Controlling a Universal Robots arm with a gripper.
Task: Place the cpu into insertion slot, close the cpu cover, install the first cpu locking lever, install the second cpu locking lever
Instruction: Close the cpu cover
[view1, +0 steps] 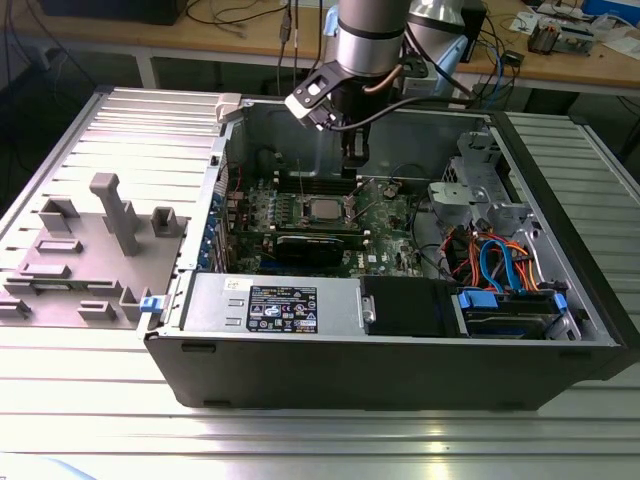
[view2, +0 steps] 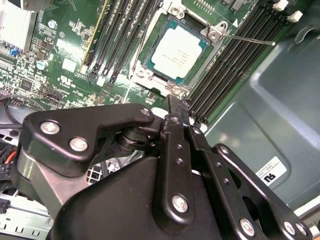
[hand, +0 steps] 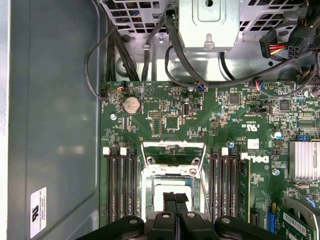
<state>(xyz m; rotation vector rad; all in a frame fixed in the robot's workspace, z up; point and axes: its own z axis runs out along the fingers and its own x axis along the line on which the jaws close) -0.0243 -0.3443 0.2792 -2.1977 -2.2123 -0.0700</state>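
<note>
The cpu (view2: 176, 54) is seen lying flat in its socket on the green motherboard (hand: 170, 120), silvery top upward. It is also marked in the first wrist view (hand: 172, 185) and the exterior view (view1: 322, 208).

In the first wrist view the cpu cover (hand: 173, 145) appears swung up off the socket, and green board is seen through its square window. In the second wrist view a thin metal lever (view2: 247, 39) is seen jutting from one socket corner across the neighbouring memory slots (view2: 235, 55). Such black slots are found on both sides of the socket.

The tool (hand: 176, 200) is held over the socket's near edge with its two black fingers brought together, and nothing is seen between them. It is also pointed in the second wrist view (view2: 176, 107). In the exterior view the tool (view1: 353, 150) hangs above the board, apart from the cpu and close to the rear wall of the open computer case (view1: 400, 370).

A round coin battery (hand: 131, 104) and a finned heat sink (hand: 304, 160) are seen elsewhere on the board. In the exterior view a larger black card (view1: 318, 245) is mounted just in front of the socket. The case lies on a ribbed metal worktop (view1: 300, 440). A grey fixture (view1: 110, 240) stands on the worktop at the exterior view's left.
</note>
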